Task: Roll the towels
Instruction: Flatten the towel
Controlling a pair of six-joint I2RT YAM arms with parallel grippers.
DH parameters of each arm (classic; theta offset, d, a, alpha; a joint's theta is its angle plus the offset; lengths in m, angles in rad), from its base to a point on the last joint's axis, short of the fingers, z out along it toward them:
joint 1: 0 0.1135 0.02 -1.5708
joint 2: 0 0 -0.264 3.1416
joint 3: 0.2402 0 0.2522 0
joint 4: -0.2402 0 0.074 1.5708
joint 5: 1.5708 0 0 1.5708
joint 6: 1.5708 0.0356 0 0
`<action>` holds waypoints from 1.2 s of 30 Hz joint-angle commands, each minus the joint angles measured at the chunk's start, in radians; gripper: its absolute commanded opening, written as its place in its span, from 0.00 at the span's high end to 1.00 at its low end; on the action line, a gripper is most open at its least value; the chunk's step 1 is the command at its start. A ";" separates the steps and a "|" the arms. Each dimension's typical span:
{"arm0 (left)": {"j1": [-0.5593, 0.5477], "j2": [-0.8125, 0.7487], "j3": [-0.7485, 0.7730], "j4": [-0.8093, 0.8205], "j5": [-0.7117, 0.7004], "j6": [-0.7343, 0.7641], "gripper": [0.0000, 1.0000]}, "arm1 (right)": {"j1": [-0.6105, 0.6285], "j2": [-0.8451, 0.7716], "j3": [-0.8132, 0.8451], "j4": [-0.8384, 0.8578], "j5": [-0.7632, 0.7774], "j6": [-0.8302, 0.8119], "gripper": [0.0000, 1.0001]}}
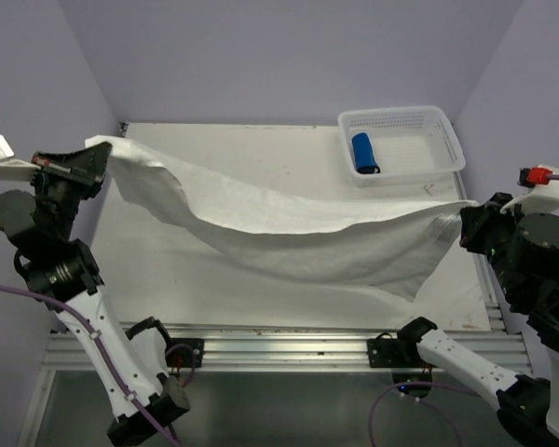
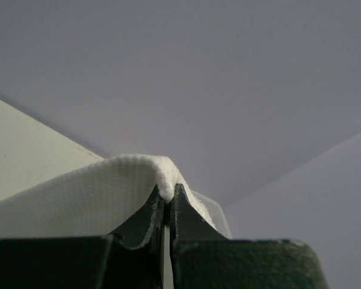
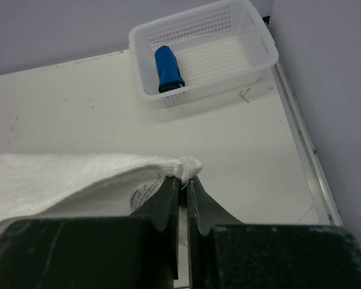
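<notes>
White towel [image 1: 289, 223] held stretched above table [image 1: 168, 270], clamped by left gripper [image 1: 101, 154] and right gripper [image 1: 466, 216]; blue towel [image 1: 364, 153] rolled in basket [image 1: 447, 130].

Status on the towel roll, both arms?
Both shut: left gripper on one white towel corner, right gripper on the opposite end. Towel slung between them, sagging mid-span. Rolled blue towel sits in basket, far right, off the span.

White towel [image 1: 289, 228] screens the middle of the table [image 1: 158, 270] from the top camera; at the right wrist it runs off the left edge, label [image 3: 142, 195] print too small to read.
</notes>
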 commanded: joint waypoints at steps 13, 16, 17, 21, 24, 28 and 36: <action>-0.003 -0.049 0.159 -0.450 -0.289 0.139 1.00 | -0.005 -0.044 -0.098 0.004 0.004 -0.024 1.00; -0.002 0.061 0.345 -0.583 -0.398 0.213 1.00 | -0.005 -0.001 -0.121 0.042 0.016 -0.023 1.00; -0.003 0.111 0.379 -0.600 -0.401 0.233 1.00 | -0.005 0.014 -0.124 0.053 0.031 -0.024 1.00; -0.002 0.207 0.473 -0.663 -0.432 0.268 1.00 | -0.003 0.089 -0.124 0.097 0.059 -0.038 1.00; -0.002 0.230 0.453 -0.645 -0.447 0.270 1.00 | -0.003 0.118 -0.098 0.125 0.059 -0.047 1.00; -0.002 0.232 0.407 -0.610 -0.366 0.235 1.00 | -0.005 0.128 -0.060 0.111 0.043 -0.054 1.00; 0.001 0.189 0.275 -0.533 -0.167 0.112 0.97 | -0.005 0.066 -0.034 0.013 0.033 -0.023 1.00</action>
